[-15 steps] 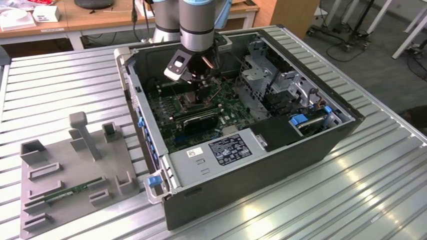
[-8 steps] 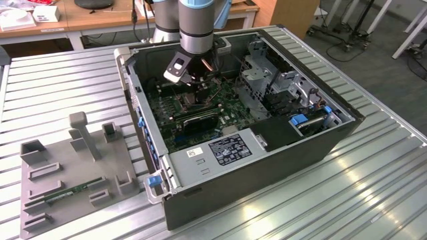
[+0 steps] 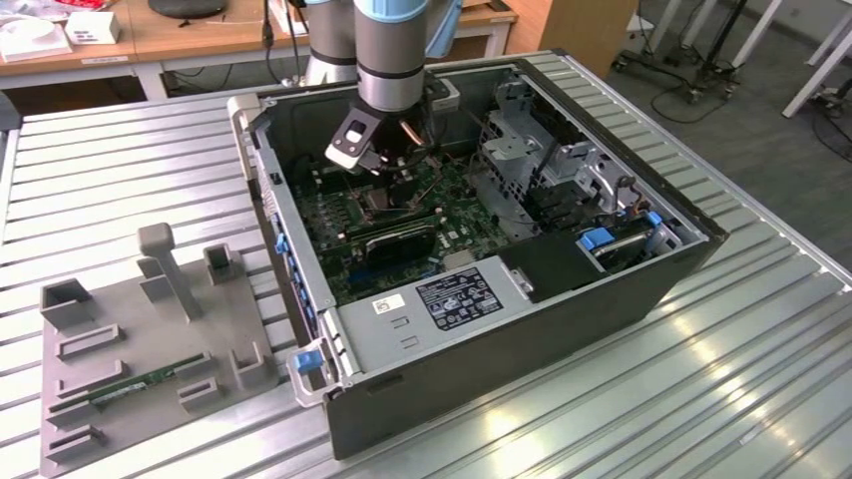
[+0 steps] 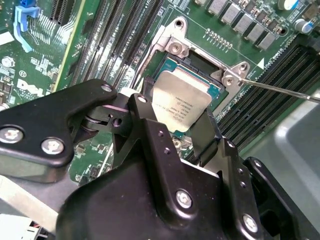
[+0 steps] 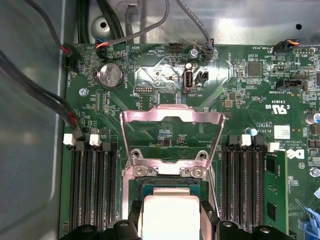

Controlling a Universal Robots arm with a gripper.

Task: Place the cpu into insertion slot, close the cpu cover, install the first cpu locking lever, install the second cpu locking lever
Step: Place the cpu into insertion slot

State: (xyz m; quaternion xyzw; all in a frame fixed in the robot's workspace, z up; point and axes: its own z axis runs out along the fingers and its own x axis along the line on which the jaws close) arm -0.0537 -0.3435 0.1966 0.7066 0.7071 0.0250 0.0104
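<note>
Right now my hand (image 4: 175, 117) is pressed onto the cpu (image 4: 181, 100), one black finger (image 4: 142, 117) against each of two opposite edges of the chip, so it is pinching the part rather than spread. In both wrist views the pale metal face of the cpu sits directly between the fingertips, facing up, with a thin rim of its green board showing along one side.

In the second wrist view the cpu is over the insertion slot (image 4: 195, 62), within the silvery rim, and I can see a dark strip of socket beyond the chip's far edge. I cannot tell whether the chip is fully seated or just above the contacts. A thin locking lever (image 4: 280, 89) sticks out sideways from one corner of the socket, over the black memory slots (image 4: 272, 107).

In the first wrist view the cpu cover (image 5: 172, 117) stands swung back from its hinge, open, beyond the cpu (image 5: 170, 215) and well apart from my hand (image 5: 171, 222).

In the exterior view the arm (image 3: 393, 50) reaches down into the open computer case (image 3: 533, 329) on the ribbed metal bench (image 3: 745, 379), with the hand (image 3: 389, 182) low over the green motherboard (image 3: 319, 215).
</note>
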